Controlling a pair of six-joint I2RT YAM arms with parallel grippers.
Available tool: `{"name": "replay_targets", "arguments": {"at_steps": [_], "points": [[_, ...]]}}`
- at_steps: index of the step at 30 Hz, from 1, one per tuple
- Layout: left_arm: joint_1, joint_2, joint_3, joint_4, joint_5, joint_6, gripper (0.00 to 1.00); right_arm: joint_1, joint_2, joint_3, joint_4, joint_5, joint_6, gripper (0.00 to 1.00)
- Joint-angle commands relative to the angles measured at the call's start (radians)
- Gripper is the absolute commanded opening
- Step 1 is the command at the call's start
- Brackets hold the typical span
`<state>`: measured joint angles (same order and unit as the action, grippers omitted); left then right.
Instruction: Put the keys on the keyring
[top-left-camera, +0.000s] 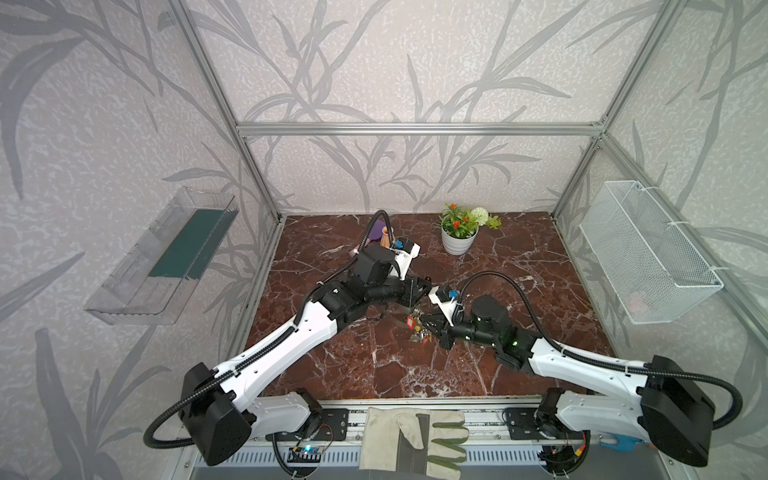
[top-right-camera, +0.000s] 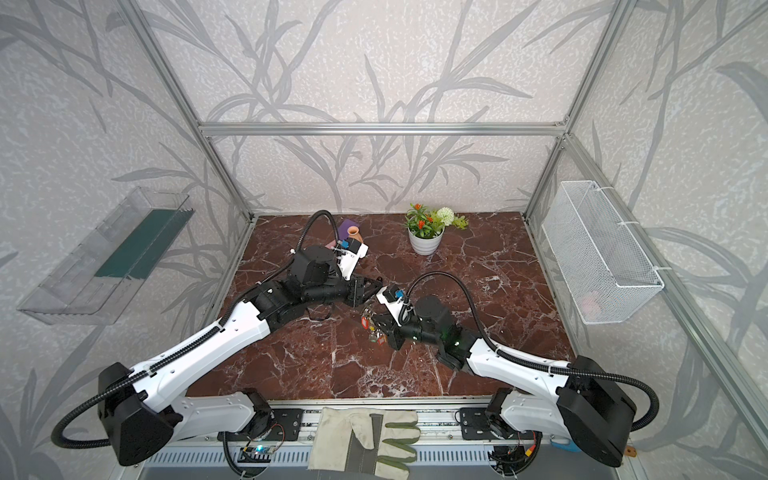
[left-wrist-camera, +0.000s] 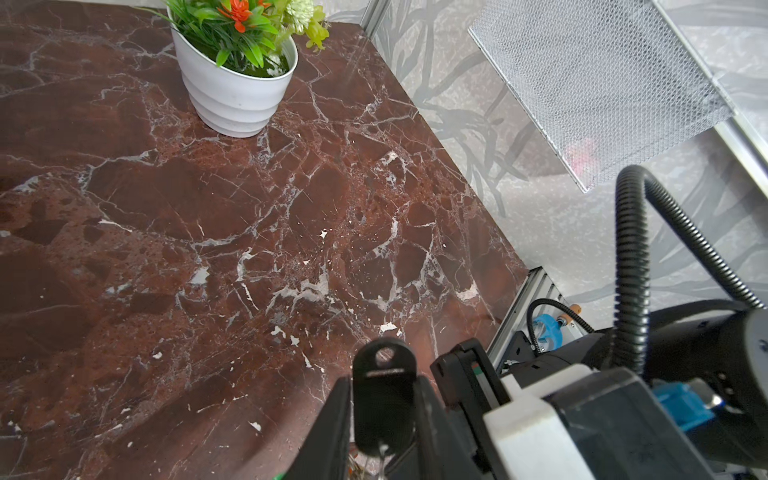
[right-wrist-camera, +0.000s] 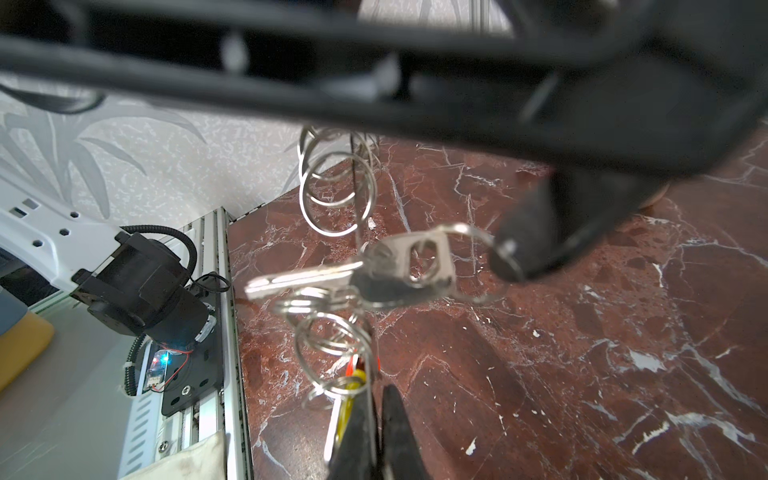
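**Left arm** (top-left-camera: 286, 345): is reaching from the near left corner toward mid-table, elbow bent, wrist aiming its gripper at the right arm.

**Left gripper** (left-wrist-camera: 383, 384): jaws are standing part-way apart. A black-headed key (left-wrist-camera: 382, 409) is sitting between the two fingers (left-wrist-camera: 332, 419), its head poking past the tips and its blade pointing back toward the palm. Whether the fingers are pressing on it or only flanking it cannot be told. In the right wrist view one blurred fingertip (right-wrist-camera: 523, 249) is touching a wire ring beside the key heads.

**Right arm** (top-left-camera: 582, 361): is stretching low from the near right corner toward the centre, forearm nearly level, gripper pointing leftward.

**Right gripper** (right-wrist-camera: 377, 409): clenched, pinching the thin edge of the keyring.

**Keyring** (top-left-camera: 415, 328): is hanging in the air above the middle of the marble table (top-left-camera: 374, 370), between the two grippers and just beside both. Its plate is showing edge-on in the right wrist view, with silver split rings (right-wrist-camera: 332, 195) dangling off it.

**Attachments seen hanging from it:**
- a red tag (top-left-camera: 410, 321) on the side facing the left arm
- a yellow tag (right-wrist-camera: 354, 384) next to the right gripper's fingers
- a silver key (right-wrist-camera: 299, 280) lying crosswise among the rings
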<state>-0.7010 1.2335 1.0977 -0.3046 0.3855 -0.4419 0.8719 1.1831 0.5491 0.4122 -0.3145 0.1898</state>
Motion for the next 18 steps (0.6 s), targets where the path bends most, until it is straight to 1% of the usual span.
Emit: {"name": "replay_targets", "arguments": {"at_steps": [1, 5, 7, 11, 16, 18], "points": [[0.014, -0.055, -0.008, 0.045, -0.003, -0.020, 0.39, 0.006, -0.020, 0.026, 0.057, -0.003, -0.005, 0.00], [0.032, -0.100, -0.033, 0.073, -0.005, -0.033, 0.51, 0.005, -0.020, 0.022, 0.065, -0.002, 0.000, 0.00], [0.040, -0.120, -0.045, 0.080, -0.002, -0.037, 0.55, 0.006, -0.019, 0.022, 0.065, -0.002, 0.002, 0.00], [0.050, -0.162, -0.052, 0.033, -0.028, -0.007, 0.58, 0.006, -0.021, 0.023, 0.068, -0.002, 0.007, 0.00], [0.065, -0.243, -0.107, -0.037, -0.068, 0.016, 0.59, 0.004, -0.016, 0.026, 0.068, -0.006, 0.010, 0.00], [0.066, -0.279, -0.132, -0.071, -0.070, 0.047, 0.57, -0.001, -0.014, 0.026, 0.068, -0.011, 0.021, 0.00]]}}
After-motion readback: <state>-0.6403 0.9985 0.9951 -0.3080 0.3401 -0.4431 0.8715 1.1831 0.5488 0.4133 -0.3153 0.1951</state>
